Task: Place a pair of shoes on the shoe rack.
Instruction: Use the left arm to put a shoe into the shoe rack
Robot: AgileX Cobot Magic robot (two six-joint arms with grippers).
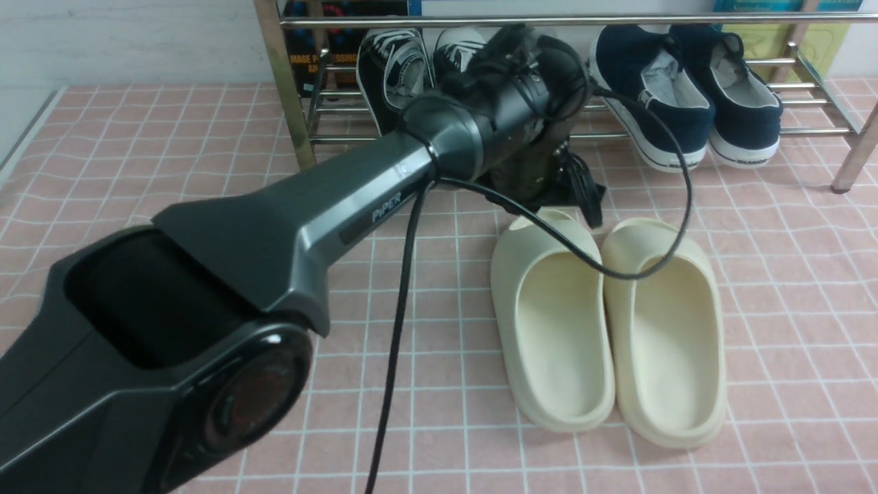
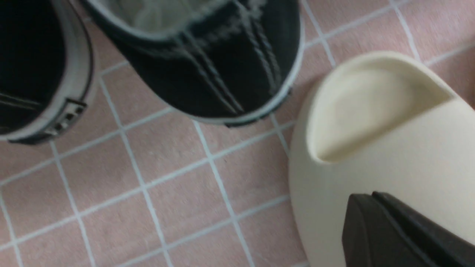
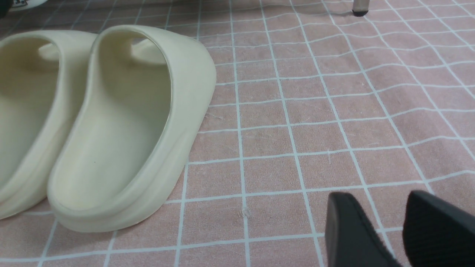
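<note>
The two black sneakers (image 1: 396,72) with white stitching stand side by side at the left of the chrome shoe rack (image 1: 686,19), heels toward me. The second sneaker (image 1: 456,46) is partly hidden by my left wrist. In the left wrist view their heels (image 2: 222,66) show close up above the pink tiles. My left gripper (image 2: 365,198) is shut and empty, hanging just in front of the rack over the toe of a cream slipper (image 2: 371,122). In the front view it (image 1: 586,202) is mostly hidden by the arm. My right gripper (image 3: 376,196) is open and empty, low over the tiles.
A pair of navy shoes (image 1: 686,96) sits at the right of the rack. Two cream foam slippers (image 1: 603,322) lie on the tiled floor (image 1: 789,309) in front of the rack, also in the right wrist view (image 3: 111,122). A black cable (image 1: 401,309) hangs from the left arm.
</note>
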